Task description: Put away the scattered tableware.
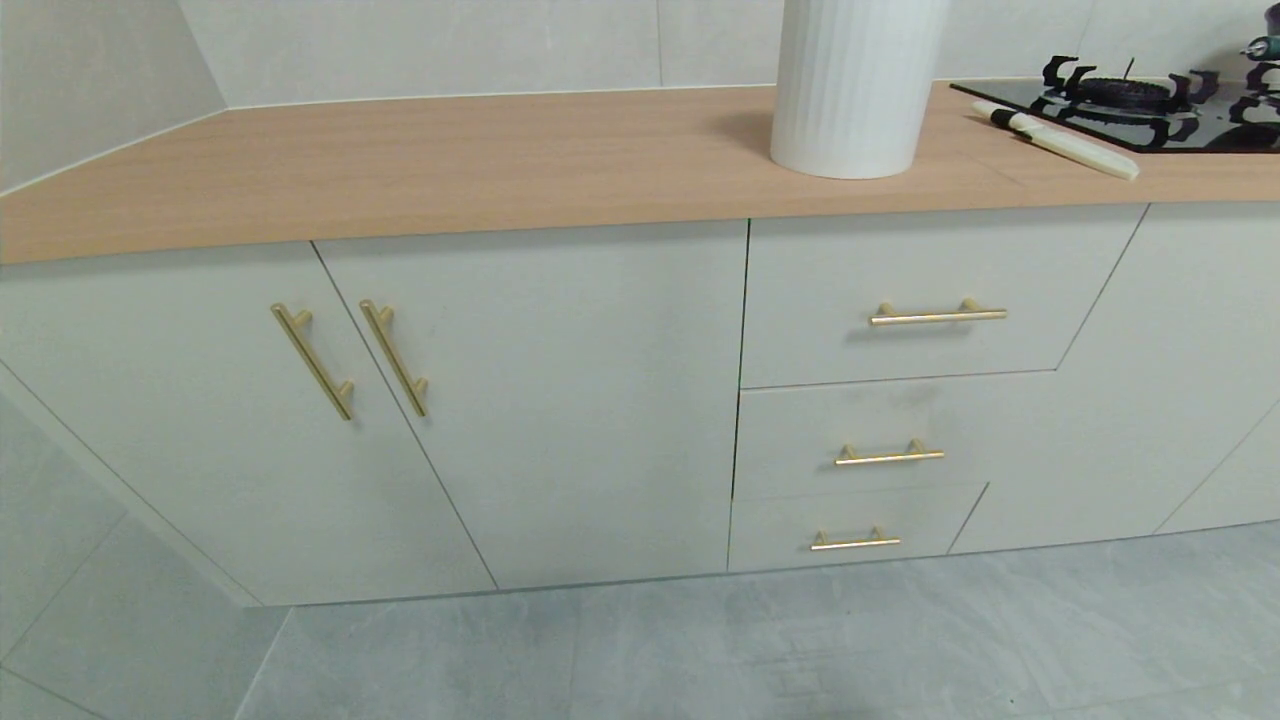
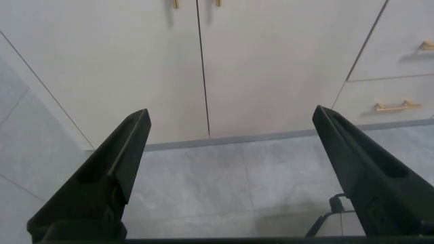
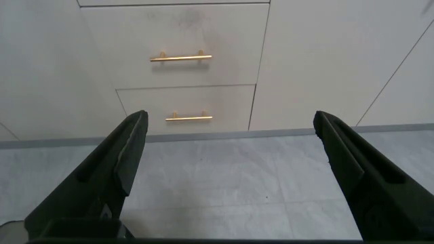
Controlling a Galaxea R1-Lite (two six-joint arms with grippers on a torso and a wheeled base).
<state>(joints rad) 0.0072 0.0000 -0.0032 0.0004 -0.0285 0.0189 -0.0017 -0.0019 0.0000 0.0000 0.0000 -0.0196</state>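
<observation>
Risking a bump into the ribbed white jar (image 1: pixel 858 90) while reaching up for the knife (image 1: pixel 1060 143), lying flat up on the bench (image 1: pixel 450 160), just beside the hob (image 1: pixel 1130 100); risking too a skid off the smooth wood under a clumsy pinch. Holding left gripper (image 2: pixel 230 114) and right gripper (image 3: pixel 229 115) low over the floor (image 1: pixel 700 650), facing the cabinet fronts (image 1: pixel 560 400), fingers spread wide, gripping nothing.

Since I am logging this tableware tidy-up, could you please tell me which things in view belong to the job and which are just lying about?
Job: cream knife with a black band, lying on the wooden worktop; possibly the white ribbed cylindrical container.
Lying about: black gas hob; pale drawers with gold bar handles.
</observation>
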